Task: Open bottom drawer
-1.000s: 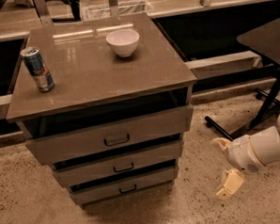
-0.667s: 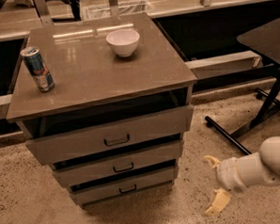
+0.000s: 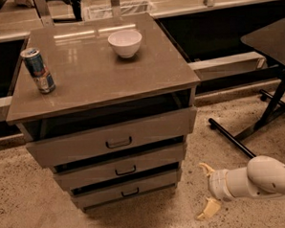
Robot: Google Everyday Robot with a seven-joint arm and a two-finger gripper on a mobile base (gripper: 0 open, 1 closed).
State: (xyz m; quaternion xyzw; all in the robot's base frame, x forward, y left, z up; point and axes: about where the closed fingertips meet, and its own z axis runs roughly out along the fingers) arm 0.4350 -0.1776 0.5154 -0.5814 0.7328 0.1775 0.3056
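Observation:
The bottom drawer is the lowest and narrowest grey-brown front of the cabinet, with a small dark loop handle. It sits nearly closed, with a dark gap above it. My gripper is low at the right of the cabinet, just above the floor. Its two tan fingers are spread apart and point left toward the cabinet's lower right corner. It holds nothing and touches nothing.
The cabinet top carries a drink can at the left and a white bowl at the back. A dark table with black floor legs stands at the right. The floor is speckled terrazzo.
My gripper has moved down and to the left, closer to the cabinet's lower right corner. The drawers have not moved.

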